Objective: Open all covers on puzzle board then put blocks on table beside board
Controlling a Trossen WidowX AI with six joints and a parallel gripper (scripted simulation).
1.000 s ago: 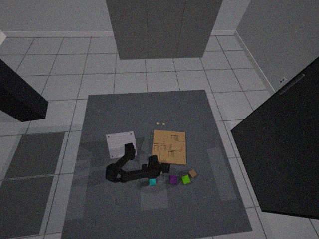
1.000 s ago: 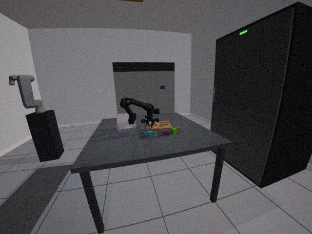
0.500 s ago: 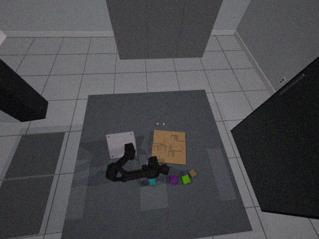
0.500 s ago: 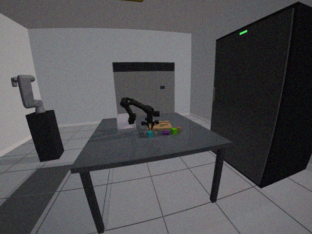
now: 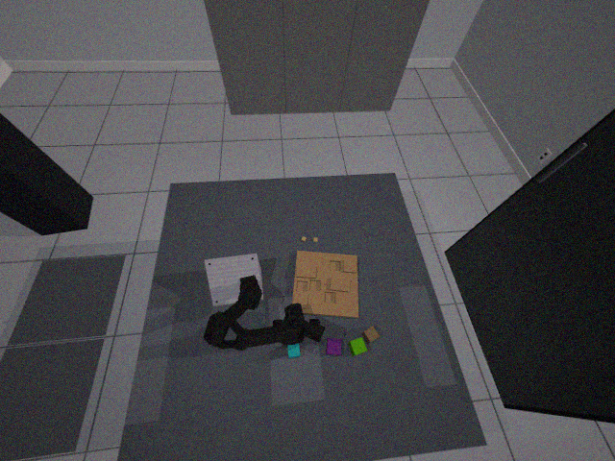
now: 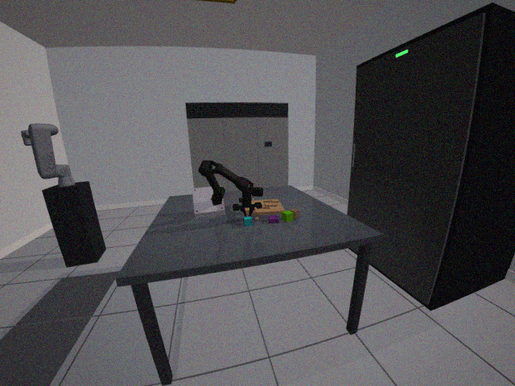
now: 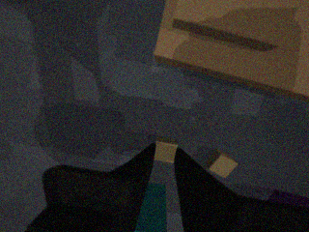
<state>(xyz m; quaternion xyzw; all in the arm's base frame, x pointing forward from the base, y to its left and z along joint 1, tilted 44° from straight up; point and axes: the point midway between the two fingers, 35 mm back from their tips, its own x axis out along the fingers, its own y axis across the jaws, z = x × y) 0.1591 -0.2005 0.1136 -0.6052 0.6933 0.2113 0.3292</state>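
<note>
Grey table (image 5: 223, 411) (image 6: 249, 244) | hand (image 5: 294, 342) (image 6: 248, 214) (image 7: 165, 149) nearly closed, gripping small tan block (image 7: 165, 152) | cyan block (image 5: 293, 351) (image 6: 248, 221) (image 7: 152, 208) (bright thing) just beside it

Near the wooden board, my matte-black jointed arm (image 5: 258, 336) (image 6: 228, 175) has chunky rounded joints and slimmer links; my black gripper (image 6: 247, 208) (image 7: 165, 149) has tapering fingers. Any cables or screws are too dim to make out.

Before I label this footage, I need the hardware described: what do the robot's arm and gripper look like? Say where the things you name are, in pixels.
The matte-black six-joint arm (image 5: 258, 335) (image 6: 228, 174) has slim links and bulky joints. Its black parallel-jaw gripper (image 6: 248, 215) (image 7: 165, 149) has fingers narrowing toward their tips.
</note>
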